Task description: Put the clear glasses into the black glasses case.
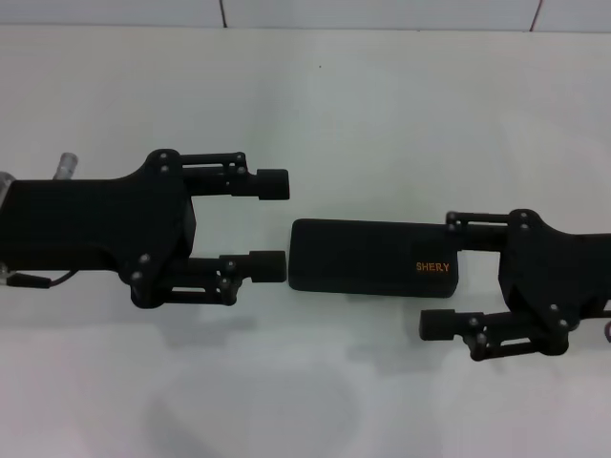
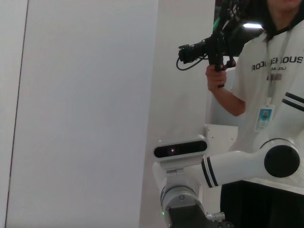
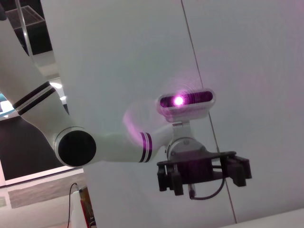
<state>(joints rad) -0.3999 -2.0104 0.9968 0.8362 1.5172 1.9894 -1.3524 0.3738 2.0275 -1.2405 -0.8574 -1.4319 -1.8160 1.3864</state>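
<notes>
The left hand (image 1: 277, 225) hovers spread wide with nothing in it, just beside the shut black glasses case (image 1: 374, 259) (lettering up) lying flat on the white worktop (image 1: 382, 105); the right hand (image 1: 445, 275) hovers well above its far end, fingers apart.

Orange lettering "SHERY" stands on the lid of the black glasses case (image 1: 374, 259), near its right end. In the left wrist view, a person's white shirt (image 2: 268, 90) carries dark lettering, partly covered by a lanyard, reading "ROO…ERHOUS". The print on the hanging badge (image 2: 264, 117) is too small to read.
</notes>
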